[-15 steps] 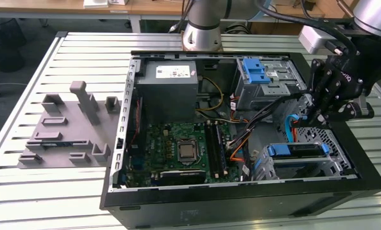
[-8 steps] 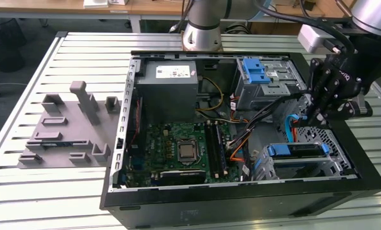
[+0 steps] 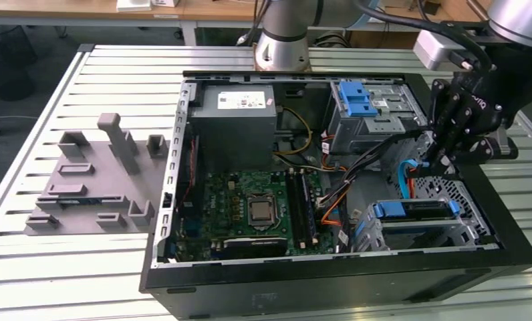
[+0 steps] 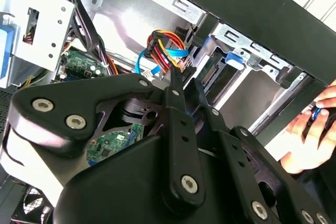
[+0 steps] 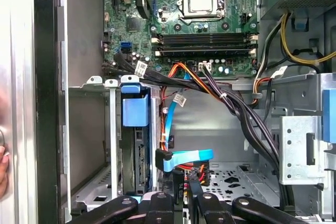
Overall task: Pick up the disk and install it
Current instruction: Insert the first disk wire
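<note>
The disk (image 3: pixel 415 209) sits in the metal drive cage at the case's front corner, on the exterior view's right, framed by its blue carrier. In the first wrist view the disk (image 5: pixel 137 150) stands edge-on in that cage under its blue carrier tab (image 5: pixel 135 109). My black gripper (image 3: pixel 436 166) hangs inside the case just behind the cage, slightly open with nothing in it. Both wrist views show its tips (image 5: pixel 185 184) (image 4: pixel 182 80) beside a blue data cable (image 5: pixel 184 157) and a bundle of coloured power wires (image 4: pixel 164 43), apart from the disk.
The open computer case (image 3: pixel 337 281) lies on a slatted metal table (image 3: pixel 70 281). Inside are the motherboard (image 3: pixel 248 207), a grey power supply (image 3: pixel 234 114) and an upper bay with a blue latch (image 3: pixel 355 99). A grey fixture (image 3: pixel 97 180) stands outside. A person's hand (image 4: pixel 310 129) rests outside the case wall.
</note>
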Motion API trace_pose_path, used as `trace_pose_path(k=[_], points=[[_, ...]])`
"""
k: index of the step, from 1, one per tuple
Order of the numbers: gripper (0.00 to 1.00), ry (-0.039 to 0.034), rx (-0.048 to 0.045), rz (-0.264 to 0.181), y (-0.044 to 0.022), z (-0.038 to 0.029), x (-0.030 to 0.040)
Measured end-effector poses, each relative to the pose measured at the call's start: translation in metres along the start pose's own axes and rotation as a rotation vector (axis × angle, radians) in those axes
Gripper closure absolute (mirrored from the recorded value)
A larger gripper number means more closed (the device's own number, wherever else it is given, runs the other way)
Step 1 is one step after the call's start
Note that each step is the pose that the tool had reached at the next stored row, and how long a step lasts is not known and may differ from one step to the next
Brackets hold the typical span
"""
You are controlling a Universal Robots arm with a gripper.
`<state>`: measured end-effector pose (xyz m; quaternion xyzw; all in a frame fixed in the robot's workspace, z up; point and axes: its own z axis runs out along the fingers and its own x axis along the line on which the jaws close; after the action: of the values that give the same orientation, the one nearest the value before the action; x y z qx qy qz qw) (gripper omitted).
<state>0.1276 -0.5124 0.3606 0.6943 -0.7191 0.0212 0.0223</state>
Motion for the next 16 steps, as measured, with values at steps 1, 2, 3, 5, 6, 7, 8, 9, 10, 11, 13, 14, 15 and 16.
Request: trace_pose_path(k=[1,2,3,5,6,7,8,9,10,11,13,14,15,16], points=[[0.75,0.0035,0.0001,0.0,0.0,0.0,-0.0002],[0.75,0.0061,0.0002,0.0,0.0,0.0002,-0.0003],[0.75,0.0082,0.0003,0.0,0.0,0.0005,-0.0003],[0.75,0.0123,0.0004,0.001,0.0,0.0011,-0.0004],[0.75,0.0139,0.0004,0.001,0.0,0.0015,-0.0004],[0.75,0.0151,0.0005,0.001,0.0,0.0017,-0.0005],[0.75,0.016,0.0005,0.002,0.0,0.0019,-0.0005],[0.75,0.0167,0.0005,0.002,0.0,0.0021,-0.0005],[0.75,0.0172,0.0005,0.002,0.0,0.0022,-0.0005],[0.77,0.0175,0.0005,0.002,0.0,0.0024,-0.0005],[0.83,0.0174,0.0005,0.002,0.0,0.0027,-0.0005],[0.84,0.0174,0.0004,0.002,0.0,0.003,-0.0005],[0.84,0.0174,0.0,0.003,-0.0003,0.0032,-0.0005],[0.84,0.0174,-0.0014,0.003,-0.0007,0.0035,-0.0005]])
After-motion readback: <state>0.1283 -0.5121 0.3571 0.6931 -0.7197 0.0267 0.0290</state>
